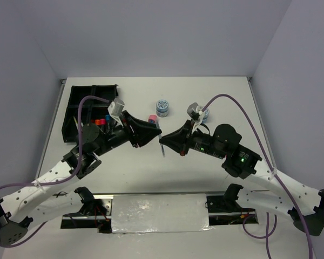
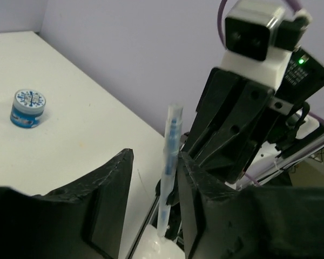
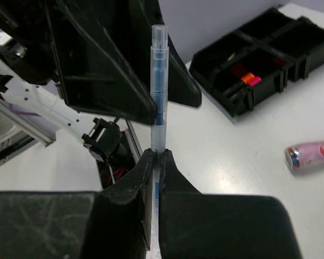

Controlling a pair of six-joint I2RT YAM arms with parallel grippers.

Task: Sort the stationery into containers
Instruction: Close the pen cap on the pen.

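Observation:
A thin grey-blue pen (image 3: 159,81) stands upright in my right gripper (image 3: 156,152), which is shut on its lower part. My left gripper (image 2: 155,156) is open around the same pen (image 2: 170,162). The pen rests against the left gripper's right finger, with a clear gap to the other finger. Both grippers meet above the table's middle (image 1: 161,139). The black organiser tray (image 1: 89,105) lies at the far left, with red- and orange-capped markers (image 3: 245,75) in one compartment. A pink tube (image 3: 310,154) lies on the table between the tray and the grippers.
One round blue-white tub (image 1: 162,107) stands behind the grippers. A second tub (image 1: 204,113) is partly hidden by the right wrist. The walls enclose the table at the back and sides. The arms' bases and a metal rail (image 1: 159,210) run along the near edge.

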